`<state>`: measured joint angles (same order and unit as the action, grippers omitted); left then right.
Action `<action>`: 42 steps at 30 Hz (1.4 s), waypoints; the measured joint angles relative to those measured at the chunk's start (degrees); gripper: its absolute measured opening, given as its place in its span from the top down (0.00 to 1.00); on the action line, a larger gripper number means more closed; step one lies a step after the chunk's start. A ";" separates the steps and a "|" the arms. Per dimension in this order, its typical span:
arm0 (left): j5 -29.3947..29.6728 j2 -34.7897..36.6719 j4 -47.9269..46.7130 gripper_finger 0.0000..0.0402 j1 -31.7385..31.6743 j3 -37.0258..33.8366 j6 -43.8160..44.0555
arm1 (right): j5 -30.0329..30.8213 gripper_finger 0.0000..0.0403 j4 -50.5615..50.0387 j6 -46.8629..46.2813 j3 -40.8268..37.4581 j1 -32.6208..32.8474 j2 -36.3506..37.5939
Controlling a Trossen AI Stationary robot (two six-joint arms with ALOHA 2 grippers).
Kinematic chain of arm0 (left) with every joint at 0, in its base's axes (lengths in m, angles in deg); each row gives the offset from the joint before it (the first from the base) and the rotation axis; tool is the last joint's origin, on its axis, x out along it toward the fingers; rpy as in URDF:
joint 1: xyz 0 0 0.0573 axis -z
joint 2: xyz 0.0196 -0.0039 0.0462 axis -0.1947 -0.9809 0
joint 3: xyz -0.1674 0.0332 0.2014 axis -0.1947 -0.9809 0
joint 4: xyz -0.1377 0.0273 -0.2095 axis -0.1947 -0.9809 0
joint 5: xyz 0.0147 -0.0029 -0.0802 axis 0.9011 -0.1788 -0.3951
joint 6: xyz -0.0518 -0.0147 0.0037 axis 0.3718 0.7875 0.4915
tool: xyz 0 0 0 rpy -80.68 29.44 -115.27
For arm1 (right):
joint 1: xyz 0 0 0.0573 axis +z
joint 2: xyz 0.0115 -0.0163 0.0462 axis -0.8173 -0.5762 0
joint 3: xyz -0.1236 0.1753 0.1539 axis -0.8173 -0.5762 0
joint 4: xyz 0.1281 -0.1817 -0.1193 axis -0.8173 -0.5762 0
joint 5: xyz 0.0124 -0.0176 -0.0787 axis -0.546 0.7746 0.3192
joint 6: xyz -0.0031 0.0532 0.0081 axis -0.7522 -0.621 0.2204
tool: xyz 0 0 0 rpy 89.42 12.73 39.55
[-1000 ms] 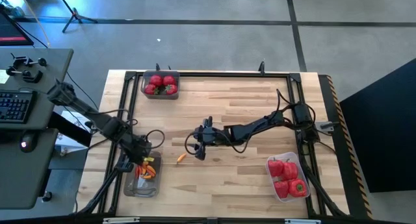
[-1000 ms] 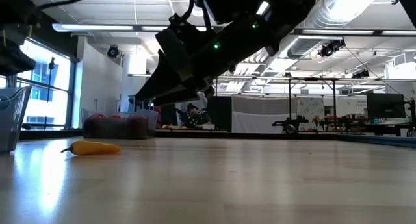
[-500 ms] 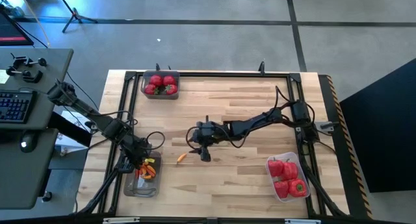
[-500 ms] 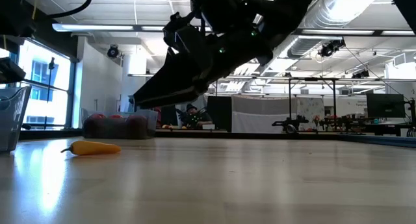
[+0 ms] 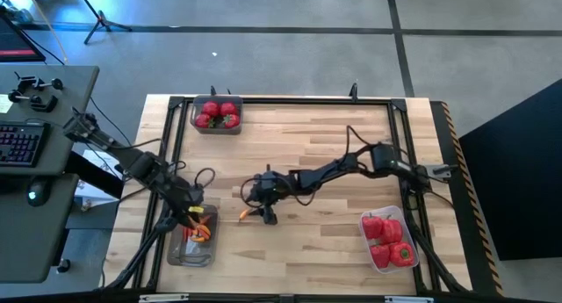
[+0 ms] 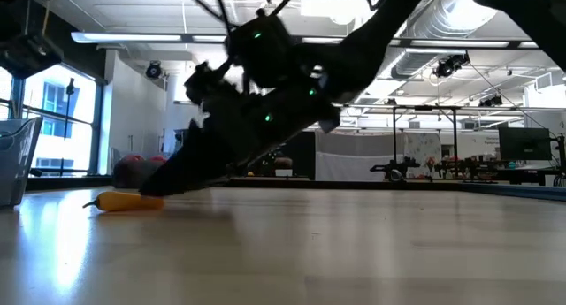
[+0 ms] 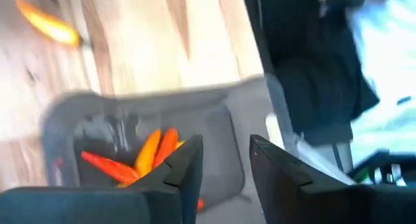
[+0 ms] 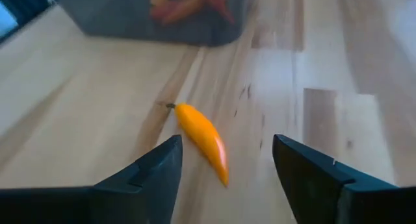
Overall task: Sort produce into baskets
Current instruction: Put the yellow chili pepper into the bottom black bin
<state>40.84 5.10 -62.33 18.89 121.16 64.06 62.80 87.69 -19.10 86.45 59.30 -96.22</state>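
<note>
A slim orange pepper (image 8: 201, 143) lies loose on the table (image 5: 307, 154), left of the middle (image 5: 244, 215). My right gripper (image 8: 225, 149) is low over the table, open, with one finger on either side of the pepper's near end and touching nothing; the low view shows it (image 6: 157, 186) beside the pepper (image 6: 122, 202). My left gripper (image 7: 224, 160) hovers open over the near-left basket (image 5: 193, 241), which holds slim orange and red peppers (image 7: 140, 160). Nothing is between its fingers.
A basket of round red fruits (image 5: 218, 113) stands at the far left corner. A basket of red bell peppers (image 5: 389, 241) stands at the near right. A black frame (image 5: 290, 100) runs round the table top. The middle and far right of the wood are bare.
My right gripper has come down from well above the table to just over it, moving toward the table's left edge and the orange pepper, and has tipped and rolled on the way. The pepper has stayed where it was.
</note>
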 joint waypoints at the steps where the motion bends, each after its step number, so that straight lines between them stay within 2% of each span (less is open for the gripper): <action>1: 0.50 0.78 0.60 0.73 -0.43 0.02 -0.05 | -0.40 0.44 -1.12 0.58 1.36 -0.01 -1.09; 7: 2.26 5.36 4.20 0.82 -1.95 -0.20 -2.20 | -1.37 0.63 -9.63 2.97 8.77 -0.03 -4.75; 14: 2.25 8.57 16.03 0.95 -3.57 -7.52 -4.97 | -1.37 0.95 -15.68 3.35 11.09 -0.04 -3.92; 15: 2.63 8.62 17.01 0.96 -3.67 -8.29 -5.35 | -1.81 0.98 -16.39 3.34 11.13 0.03 -3.66; 18: 8.81 8.13 16.04 0.99 -3.96 -9.24 -4.30 | -3.10 0.97 -17.02 1.93 11.20 0.15 -2.53; 21: 12.55 7.36 13.97 0.97 -3.97 -8.88 -6.39 | -2.94 0.98 -16.40 -0.72 11.20 0.30 -0.29; 26: 15.68 6.35 13.34 0.85 -3.96 -8.66 -7.45 | 7.33 0.99 -16.96 -3.54 11.20 1.56 3.42; 29: 19.47 6.11 12.97 0.76 -3.96 -8.66 -6.72 | 13.79 1.00 -17.72 -4.84 11.21 2.50 5.81; 34: 27.18 5.05 12.01 0.63 -4.00 -8.66 -3.91 | 18.21 1.00 -18.33 -6.16 11.29 3.82 6.62; 42: 26.68 -0.85 17.42 0.58 -5.03 -8.66 0.55 | 22.92 1.00 -17.16 -7.02 11.75 4.40 6.66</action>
<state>67.51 4.25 -44.92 13.86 112.50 64.61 85.72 70.53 -26.12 98.20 63.70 -89.56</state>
